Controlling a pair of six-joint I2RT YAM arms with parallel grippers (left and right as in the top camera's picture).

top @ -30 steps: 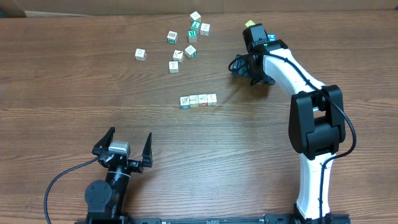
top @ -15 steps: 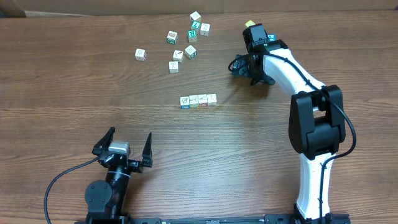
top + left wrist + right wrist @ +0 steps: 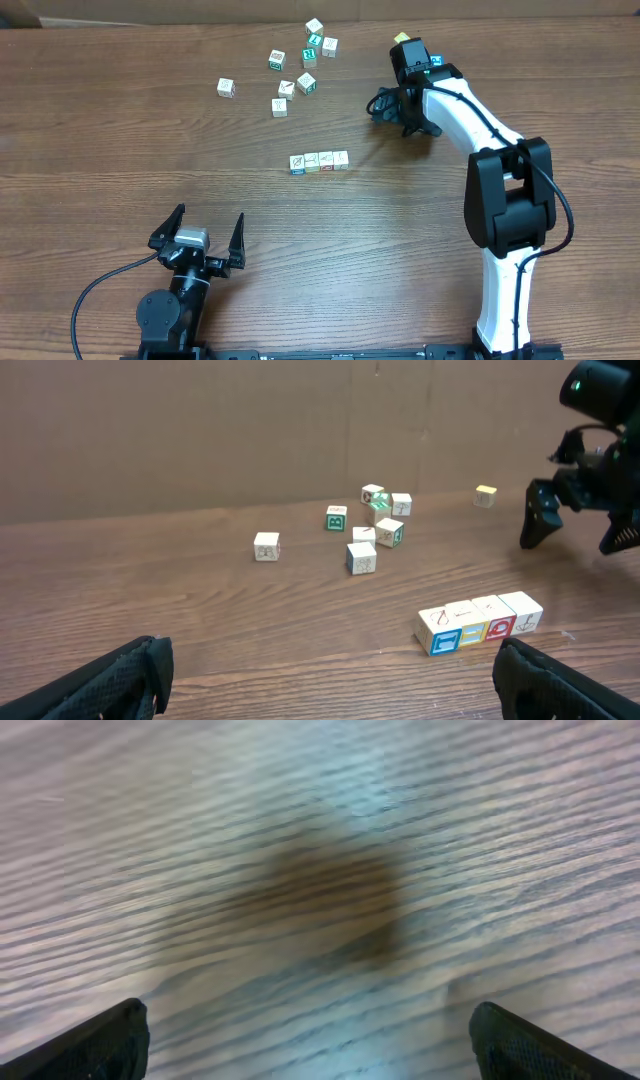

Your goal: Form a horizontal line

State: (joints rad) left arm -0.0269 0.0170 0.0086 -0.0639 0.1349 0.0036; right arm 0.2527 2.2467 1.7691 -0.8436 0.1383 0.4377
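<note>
Row of four cubes (image 3: 319,161): edge to edge, mid-frame on table (image 3: 120,140) | loose cubes (image 3: 295,75): scattered above the row, upper middle, well apart from it | left fingers (image 3: 100,685): spread wide, empty, lower left | right fingers (image 3: 505,1050): spread wide, empty, over bare wood, upper right of row

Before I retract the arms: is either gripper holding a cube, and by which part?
Nothing is held. The left gripper and right gripper are both open and empty; the row of four pale wooden picture cubes lies apart from both.
</note>
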